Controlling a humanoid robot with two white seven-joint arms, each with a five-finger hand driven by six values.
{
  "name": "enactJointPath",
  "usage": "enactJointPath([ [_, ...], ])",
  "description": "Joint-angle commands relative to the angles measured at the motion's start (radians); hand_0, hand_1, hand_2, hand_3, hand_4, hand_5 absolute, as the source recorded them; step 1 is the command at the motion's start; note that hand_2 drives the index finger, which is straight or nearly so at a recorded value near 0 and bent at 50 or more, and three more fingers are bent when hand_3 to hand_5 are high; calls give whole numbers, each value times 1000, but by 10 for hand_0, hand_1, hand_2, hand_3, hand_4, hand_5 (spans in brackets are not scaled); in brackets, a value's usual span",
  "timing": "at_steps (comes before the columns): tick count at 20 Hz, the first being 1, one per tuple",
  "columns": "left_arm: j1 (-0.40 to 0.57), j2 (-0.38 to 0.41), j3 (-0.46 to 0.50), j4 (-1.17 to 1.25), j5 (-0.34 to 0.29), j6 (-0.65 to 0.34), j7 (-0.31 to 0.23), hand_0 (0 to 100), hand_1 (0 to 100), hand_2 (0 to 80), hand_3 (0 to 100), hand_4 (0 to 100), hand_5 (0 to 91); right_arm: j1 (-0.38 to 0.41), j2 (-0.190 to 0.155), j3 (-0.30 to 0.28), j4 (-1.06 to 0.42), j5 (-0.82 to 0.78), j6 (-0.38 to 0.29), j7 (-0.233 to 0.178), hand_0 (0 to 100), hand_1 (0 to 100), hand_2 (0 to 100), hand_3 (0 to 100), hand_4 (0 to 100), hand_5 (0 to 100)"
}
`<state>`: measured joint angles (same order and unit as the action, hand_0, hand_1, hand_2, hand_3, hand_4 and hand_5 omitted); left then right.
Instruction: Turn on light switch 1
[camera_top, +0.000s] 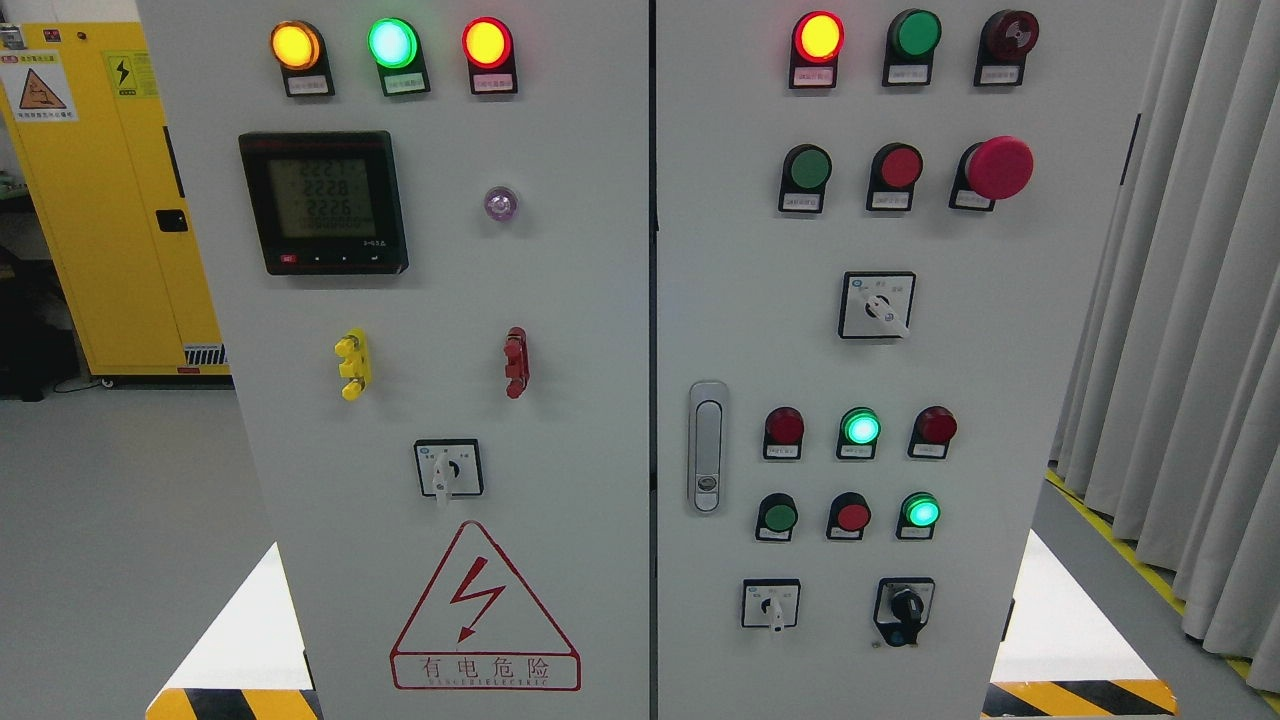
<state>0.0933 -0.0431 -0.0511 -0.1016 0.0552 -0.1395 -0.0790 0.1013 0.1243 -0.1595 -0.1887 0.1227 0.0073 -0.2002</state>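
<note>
Neither hand is in view, only the grey control cabinet (560, 300) with its lit lamps.

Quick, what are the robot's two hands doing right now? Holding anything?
Left robot hand: not in view, so its state cannot be told.
Right robot hand: not in view either; only the control cabinet shows.

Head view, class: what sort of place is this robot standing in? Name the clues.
Probably an industrial or electrical training room: a grey control cabinet with indicator lamps and switches, a red high-voltage warning triangle, and a yellow safety cabinet behind.
</note>
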Motion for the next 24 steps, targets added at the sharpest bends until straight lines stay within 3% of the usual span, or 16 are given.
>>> enactJointPath([
  [1, 19, 9, -3, -147, 2, -6, 11, 227, 125, 0, 109, 135, 0, 0, 0, 0, 0, 0, 0, -1, 0, 500, 40, 0, 0, 0],
  [5, 89, 25, -1, -332, 3, -5, 24, 244, 140, 7, 113, 168, 0, 0, 0, 0, 0, 0, 0, 1, 0, 500, 40, 0, 0, 0],
  [9, 173, 34, -1, -580, 0, -11, 22, 258, 181, 77, 222, 299, 0, 0, 0, 0, 0, 0, 0, 1, 0, 500, 40, 0, 0, 0],
  [12, 244, 40, -3, -764, -1, -20, 27, 281, 201, 89, 300, 388, 64, 0, 0, 0, 0, 0, 0, 1, 0, 500, 40, 0, 0, 0],
  [20, 310, 83, 39, -1229, -8, -55, 34, 307, 237, 149, 341, 403, 84, 0, 0, 0, 0, 0, 0, 1, 0, 500, 40, 0, 0, 0],
  [22, 316, 88, 57, -1337, -8, -54, 33, 323, 268, 185, 378, 441, 121, 0, 0, 0, 0, 0, 0, 1, 0, 500, 40, 0, 0, 0],
  [24, 324, 95, 68, -1412, -8, -54, 31, 352, 341, 216, 443, 539, 290, 0, 0, 0, 0, 0, 0, 1, 0, 500, 40, 0, 0, 0],
])
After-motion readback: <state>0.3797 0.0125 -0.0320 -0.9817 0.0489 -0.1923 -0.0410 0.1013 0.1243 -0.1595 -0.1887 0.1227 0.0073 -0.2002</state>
